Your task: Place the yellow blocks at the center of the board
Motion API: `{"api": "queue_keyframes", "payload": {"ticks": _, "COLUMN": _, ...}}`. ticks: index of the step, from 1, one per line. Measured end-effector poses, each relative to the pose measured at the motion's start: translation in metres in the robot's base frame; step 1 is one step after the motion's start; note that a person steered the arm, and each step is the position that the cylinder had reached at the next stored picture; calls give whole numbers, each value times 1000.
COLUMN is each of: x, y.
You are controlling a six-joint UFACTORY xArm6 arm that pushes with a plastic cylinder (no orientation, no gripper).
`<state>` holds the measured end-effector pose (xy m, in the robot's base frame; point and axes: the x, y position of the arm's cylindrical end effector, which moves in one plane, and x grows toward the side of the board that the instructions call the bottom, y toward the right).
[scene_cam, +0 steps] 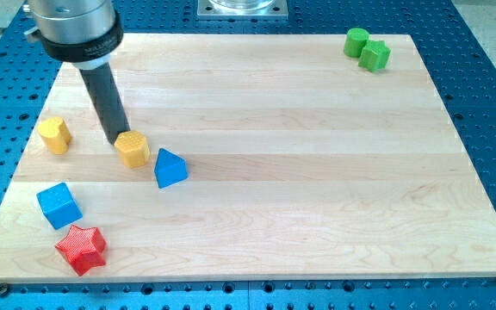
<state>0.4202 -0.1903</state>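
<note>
My tip (115, 140), the lower end of the straight dark rod, carried no jaws at all, so there was nothing to stand wide, narrow or closed on anything; it rested on the wooden board (300, 172) at the view's left, directly against the upper left side of a yellow hexagonal block (133, 149), or so nearly against it that no gap could be seen. The rod rose from there toward the view's top left into the arm's grey mount (72, 26). Just to the right of that yellow block, and slightly lower in the view, stood a blue triangular block (170, 168), close beside it but seemingly apart by a thin strip of wood. The second yellow block (55, 134), whose shape was hard to make out, sat near the board's left edge, to the left of my tip and well apart from the first. Both yellow blocks lay far to the left of the board's middle. Lower at the left stood a blue cube (59, 205), and just below it, near the bottom left corner, a red star-shaped block (82, 248). Far off in the top right corner a green cylinder (356, 41) and a green star-shaped block (375, 55) sat touching each other.
</note>
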Motion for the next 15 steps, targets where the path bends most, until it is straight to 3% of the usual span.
{"api": "queue_keyframes", "payload": {"ticks": 2, "x": -47, "y": -61}}
{"api": "queue_keyframes", "payload": {"ticks": 3, "x": -27, "y": -103}}
{"api": "queue_keyframes", "payload": {"ticks": 4, "x": 17, "y": -97}}
{"api": "queue_keyframes", "payload": {"ticks": 5, "x": 0, "y": -30}}
{"api": "queue_keyframes", "payload": {"ticks": 6, "x": 0, "y": -6}}
{"api": "queue_keyframes", "payload": {"ticks": 7, "x": 8, "y": -19}}
{"api": "queue_keyframes", "payload": {"ticks": 9, "x": 11, "y": 79}}
{"api": "queue_keyframes", "payload": {"ticks": 10, "x": 41, "y": 12}}
{"api": "queue_keyframes", "payload": {"ticks": 11, "x": 105, "y": 8}}
{"api": "queue_keyframes", "payload": {"ticks": 12, "x": 91, "y": 52}}
{"api": "queue_keyframes", "payload": {"ticks": 13, "x": 26, "y": 56}}
{"api": "queue_keyframes", "payload": {"ticks": 14, "x": 1, "y": 59}}
{"api": "queue_keyframes", "payload": {"ticks": 15, "x": 16, "y": 37}}
